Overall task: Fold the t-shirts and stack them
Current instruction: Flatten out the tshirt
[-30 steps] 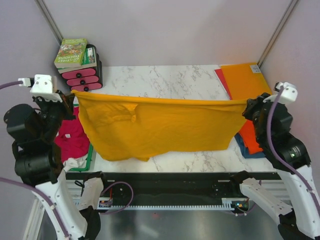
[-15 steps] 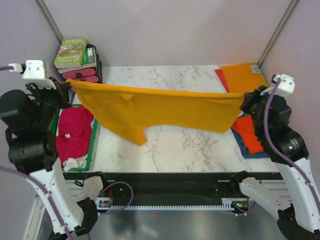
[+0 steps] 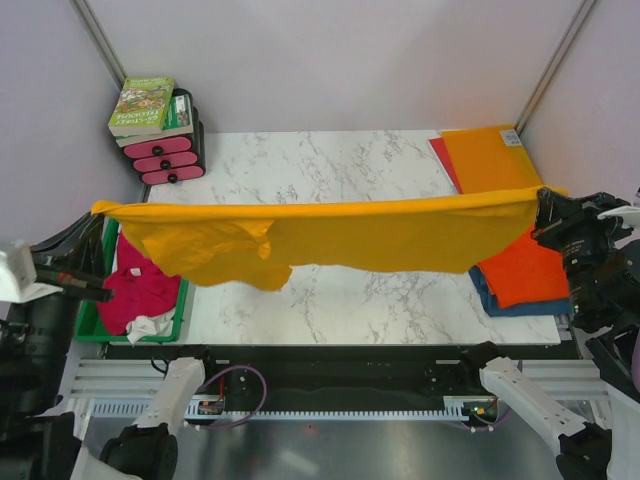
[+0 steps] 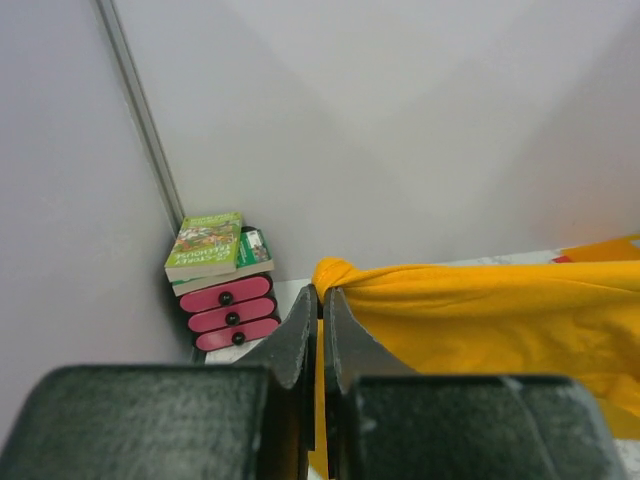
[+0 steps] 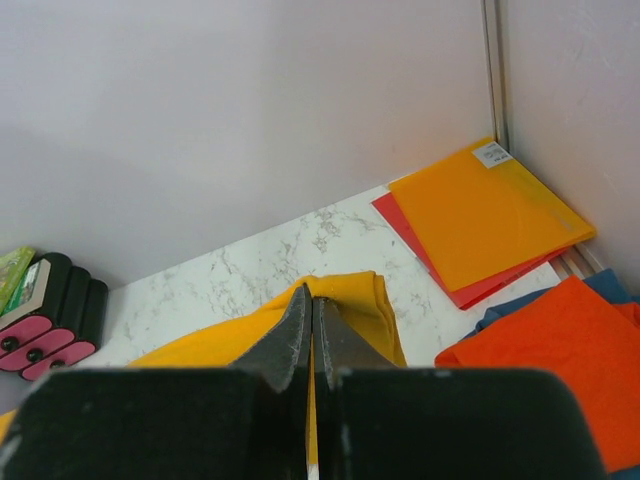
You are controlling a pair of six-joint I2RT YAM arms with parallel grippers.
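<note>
The golden-orange t-shirt (image 3: 350,235) hangs stretched in the air across the table, held at both upper corners. My left gripper (image 3: 100,209) is shut on its left corner; in the left wrist view the jaws (image 4: 321,292) pinch a bunched fold of the cloth (image 4: 500,310). My right gripper (image 3: 543,204) is shut on the right corner, and its wrist view shows the jaws (image 5: 311,295) closed on the cloth (image 5: 375,300). A red-orange t-shirt (image 3: 525,270) lies folded on a blue one (image 3: 487,297) at the right. A magenta-pink t-shirt (image 3: 135,285) lies crumpled in the green tray (image 3: 184,300) on the left.
Books on a black organiser with pink drawers (image 3: 160,150) stand at the back left corner. Stiff orange and red sheets (image 3: 490,155) lie at the back right. A white cloth (image 3: 150,326) sits in the tray's near end. Walls close in on three sides.
Both arms have swung outward, lifting the golden-orange shirt higher and pulling it taut. Its hanging lower part has risen off the table.
</note>
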